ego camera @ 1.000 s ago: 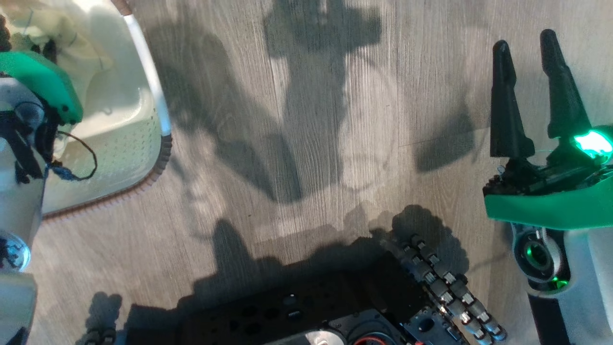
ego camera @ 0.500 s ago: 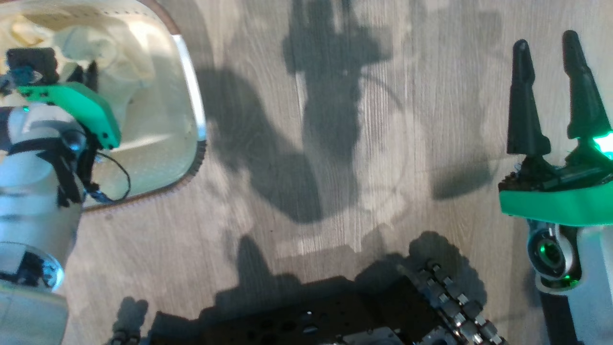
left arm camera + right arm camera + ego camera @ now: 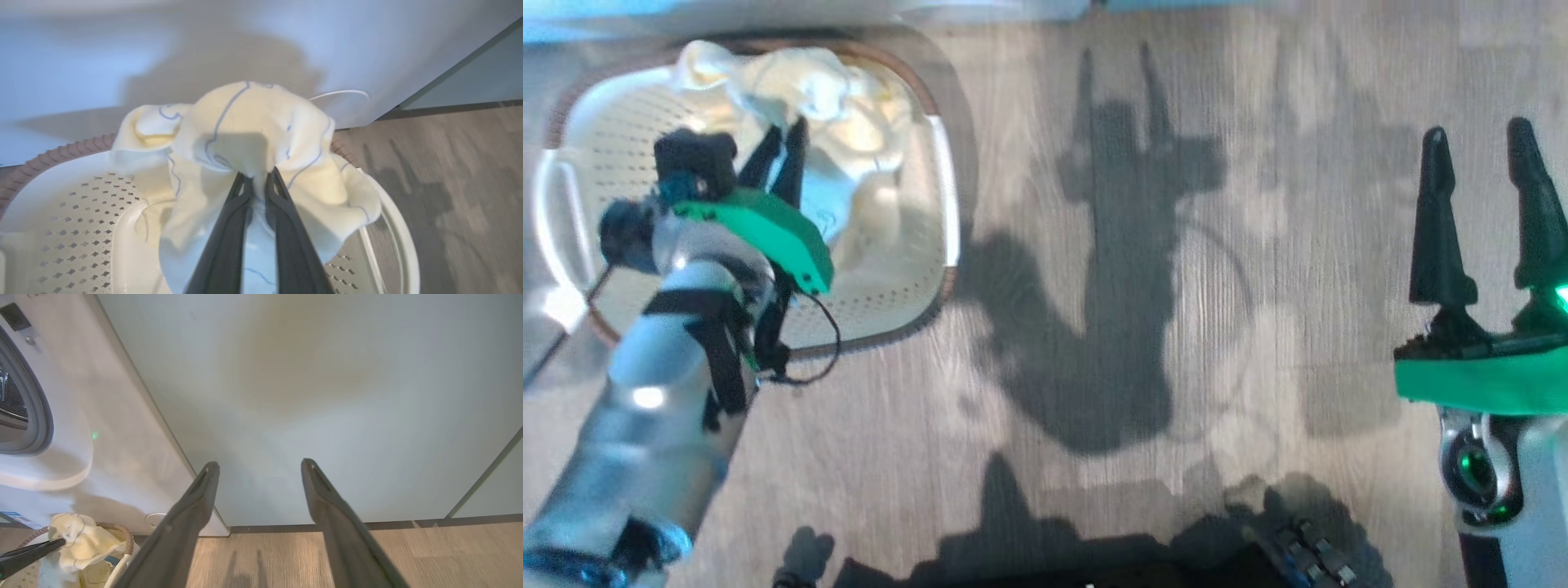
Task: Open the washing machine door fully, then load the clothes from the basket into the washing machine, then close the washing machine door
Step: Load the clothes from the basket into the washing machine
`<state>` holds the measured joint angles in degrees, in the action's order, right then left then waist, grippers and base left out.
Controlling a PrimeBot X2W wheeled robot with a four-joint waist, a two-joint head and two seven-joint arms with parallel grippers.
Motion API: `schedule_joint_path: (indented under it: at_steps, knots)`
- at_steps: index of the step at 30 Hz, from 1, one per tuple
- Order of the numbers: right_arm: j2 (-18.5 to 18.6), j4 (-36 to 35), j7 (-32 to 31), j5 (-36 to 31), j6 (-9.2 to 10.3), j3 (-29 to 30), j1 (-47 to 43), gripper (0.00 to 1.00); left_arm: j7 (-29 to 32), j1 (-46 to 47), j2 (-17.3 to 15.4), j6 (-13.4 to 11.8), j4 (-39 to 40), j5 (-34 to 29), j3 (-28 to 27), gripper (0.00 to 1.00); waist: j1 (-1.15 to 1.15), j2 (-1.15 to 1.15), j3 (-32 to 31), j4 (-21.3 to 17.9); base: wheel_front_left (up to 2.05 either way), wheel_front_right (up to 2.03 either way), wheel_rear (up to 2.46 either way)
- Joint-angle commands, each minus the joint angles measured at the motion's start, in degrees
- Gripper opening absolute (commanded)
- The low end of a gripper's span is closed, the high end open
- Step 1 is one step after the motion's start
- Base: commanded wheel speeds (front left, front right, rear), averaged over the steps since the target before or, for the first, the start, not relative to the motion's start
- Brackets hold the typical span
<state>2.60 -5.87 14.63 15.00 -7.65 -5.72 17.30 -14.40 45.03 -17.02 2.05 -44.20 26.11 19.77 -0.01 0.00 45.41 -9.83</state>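
The left end effector point(image 3: 258, 174) is clenched on a fold of the pale yellow and cream soft clothes point(image 3: 253, 122). Its two dark fingers are pinched almost together, with cloth bunched over their tips and draping down both sides. In the head view this grip sits at ten o'clock, over the small cream-white perforated plastic basket point(image 3: 882, 286), which stands on the grey wood-grain floor point(image 3: 1094, 245). I cannot tell whether one garment or several are caught.

The step in hand looks like lifting this load out for the carry to the drum. To do it well:

- Keep the pinch firm.
- Raise the bundle until its trailing folds clear the brown ribbed rim point(image 3: 61, 153), so the light basket is not dragged or tipped.
- Swing it toward the machine and let go only once the cloth is well inside.

The right end effector point(image 3: 1478, 129), at three o'clock in the head view, is released, with fingers spread wide above the floor and touching nothing. Its wrist view faces a flat pale green cabinet door point(image 3: 327, 396), with the large white front-loading washing machine point(image 3: 110, 416) at nine o'clock and the basket at seven o'clock, near the machine's foot. The grey-ringed round opening point(image 3: 44, 416) looks uncovered, so the door seems already swung away.
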Motion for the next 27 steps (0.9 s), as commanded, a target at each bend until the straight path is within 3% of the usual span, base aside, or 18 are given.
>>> schedule_joint_path:
  at_steps: [1, 8, 27]
  knots:
    - [0.3, -1.2, 0.4, -0.7, 0.16, -0.4, -2.7, 1.00, -0.6, -3.2, -1.6, -1.0, 3.8, -0.8, -2.6, 0.00, 0.01, 0.00, -3.3, 2.1, 0.00, 0.00, 0.00]
    - [0.3, -0.3, 0.4, -2.2, 0.16, 0.9, -5.0, 1.00, -0.6, -11.4, -1.2, -3.0, 15.8, -2.9, -6.0, 0.00, 0.01, 0.00, -9.1, 3.9, 0.00, 0.00, 0.00]
    - [0.3, 2.4, 0.4, -3.7, 0.16, 2.9, -11.7, 1.00, -0.6, -28.9, -2.2, -7.3, 36.5, -5.6, -11.6, 0.00, 0.01, 0.00, -26.7, 6.4, 0.00, 0.00, 0.00]
